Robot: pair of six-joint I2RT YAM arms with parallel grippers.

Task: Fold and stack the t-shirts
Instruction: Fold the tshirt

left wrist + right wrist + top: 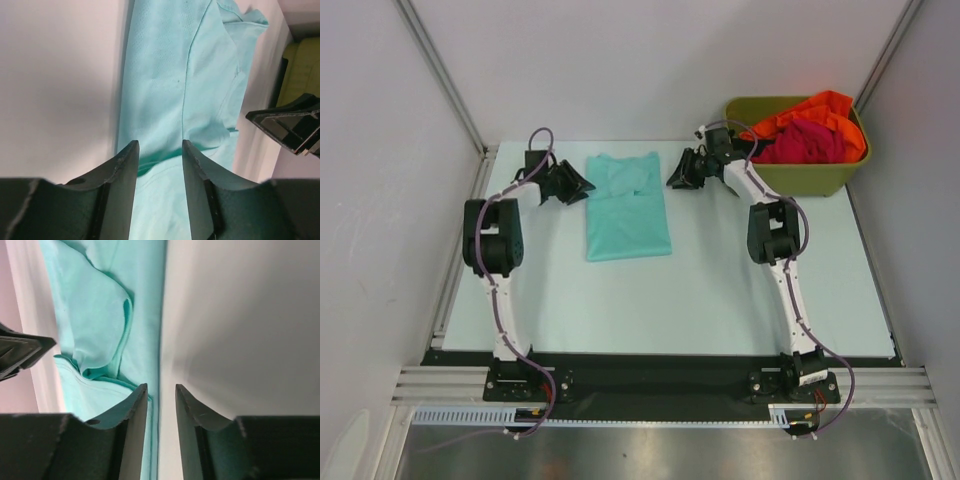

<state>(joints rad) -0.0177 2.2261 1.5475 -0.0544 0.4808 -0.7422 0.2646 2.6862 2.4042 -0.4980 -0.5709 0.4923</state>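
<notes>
Pale table (770,270) between white walls, and the teal t-shirt (626,210) lies on it folded into a long rectangle towards the far side, between the two arms. The left gripper (584,187) sits at its left edge, the right gripper (672,179) at its right edge, both with fingers parted, gripping no cloth. The orange t-shirt (815,106) and magenta t-shirt (810,143) are heaped in the olive bin (800,180) at the far right corner

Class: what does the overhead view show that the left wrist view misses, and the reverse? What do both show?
Overhead only: both arms entire, plus the orange t-shirt and magenta t-shirt heaped together. Left wrist only: the left gripper close up, jaws apart, nothing between them, cloth beyond. Both: the teal t-shirt on the table, the right gripper beside it, the olive bin.
</notes>
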